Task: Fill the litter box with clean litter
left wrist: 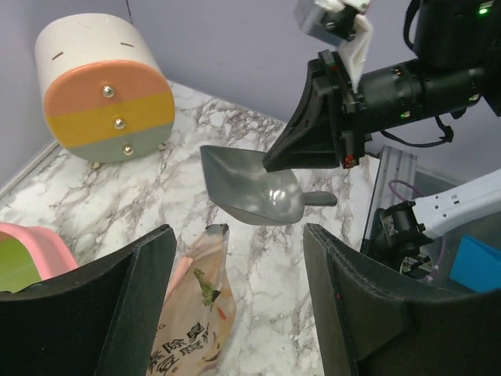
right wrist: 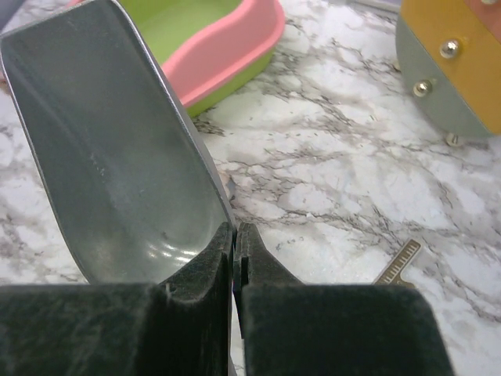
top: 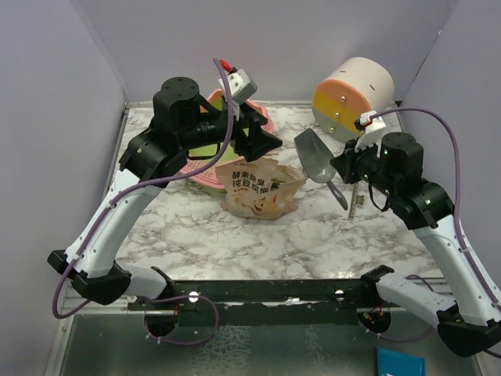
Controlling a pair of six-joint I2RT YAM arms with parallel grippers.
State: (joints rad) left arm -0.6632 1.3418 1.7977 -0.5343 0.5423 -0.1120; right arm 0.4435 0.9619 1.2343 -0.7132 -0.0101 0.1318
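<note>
I read the right gripper [right wrist: 235, 243] as clamped tight on the rear rim of the grey metal scoop [right wrist: 117, 157]. The scoop is held above the marble table [top: 313, 235], between pouch and cabinet, and its bowl shows bare metal. The left gripper [left wrist: 237, 243] stands wide open, holding nothing, over the beige cat-print pouch [top: 258, 188]. The litter box [top: 203, 178] sits at the far left, behind the pouch and partly hidden under the left arm. The round drawer cabinet [top: 352, 98] stands far right.

Bright, even overhead light; soft shadows; glare on scoop [left wrist: 247, 188]; wrist-view near foreground slightly blurred
</note>
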